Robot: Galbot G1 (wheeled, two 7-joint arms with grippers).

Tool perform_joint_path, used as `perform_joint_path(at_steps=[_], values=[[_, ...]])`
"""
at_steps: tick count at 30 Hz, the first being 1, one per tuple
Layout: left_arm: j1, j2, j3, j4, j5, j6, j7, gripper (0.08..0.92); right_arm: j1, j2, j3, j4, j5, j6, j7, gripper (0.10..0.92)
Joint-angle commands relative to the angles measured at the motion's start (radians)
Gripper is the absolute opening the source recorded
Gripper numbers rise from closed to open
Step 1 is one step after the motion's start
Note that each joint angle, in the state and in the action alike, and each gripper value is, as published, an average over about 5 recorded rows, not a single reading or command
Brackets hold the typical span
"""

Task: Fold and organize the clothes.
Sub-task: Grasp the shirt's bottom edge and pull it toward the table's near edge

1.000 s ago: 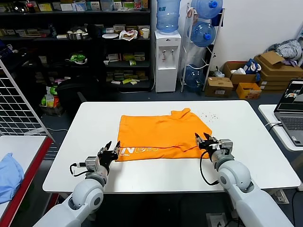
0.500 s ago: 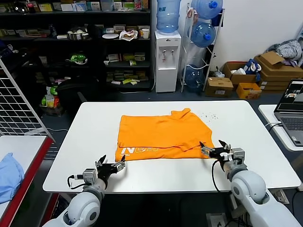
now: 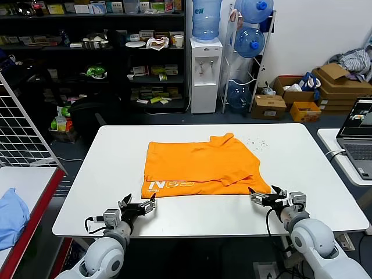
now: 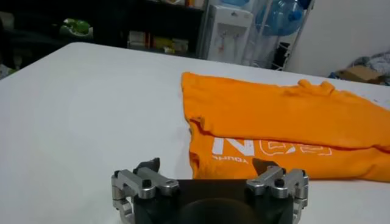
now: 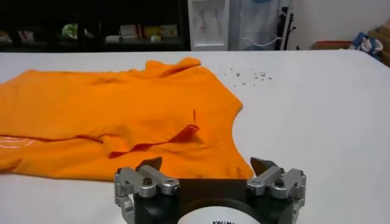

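The orange T-shirt (image 3: 200, 165) lies folded in half on the white table (image 3: 116, 157), pale lettering showing along its near left edge. It also shows in the left wrist view (image 4: 286, 125) and the right wrist view (image 5: 116, 119). My left gripper (image 3: 138, 207) is open and empty, near the table's front edge just short of the shirt's near left corner. My right gripper (image 3: 265, 195) is open and empty, just off the shirt's near right corner. In the wrist views the left gripper (image 4: 207, 167) and right gripper (image 5: 207, 164) both show jaws spread wide.
A light blue cloth (image 3: 10, 214) lies on a side table at the left in front of a wire rack. A laptop (image 3: 359, 136) sits on a table at the right. Small dark specks (image 3: 256, 141) dot the table beyond the shirt.
Both grippers have let go of the shirt's near edge and drawn back toward the table's front. The shirt stays folded and flat.
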Motion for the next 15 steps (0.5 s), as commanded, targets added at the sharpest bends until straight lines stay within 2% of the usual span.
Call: perform_joint_path(at_steps=[1, 3, 6, 15], values=[[-0.002, -0.007, 0.001, 0.017, 0.0, 0.001, 0.005, 0.921, -0.01, -0.002, 0.013, -0.025, 0.012, -0.013, -0.012, 0.915], [-0.005, -0.008, 0.002, 0.02, 0.001, 0.001, 0.004, 0.921, -0.003, -0.001, 0.008, -0.028, 0.013, -0.013, -0.013, 0.895], [-0.005, -0.005, 0.003, 0.022, 0.001, 0.0, 0.005, 0.891, 0.004, 0.004, 0.0, -0.029, 0.015, -0.012, -0.013, 0.823], [-0.005, -0.006, 0.015, 0.019, 0.003, -0.001, 0.004, 0.64, 0.0, 0.008, -0.003, -0.025, 0.013, -0.005, -0.013, 0.572]])
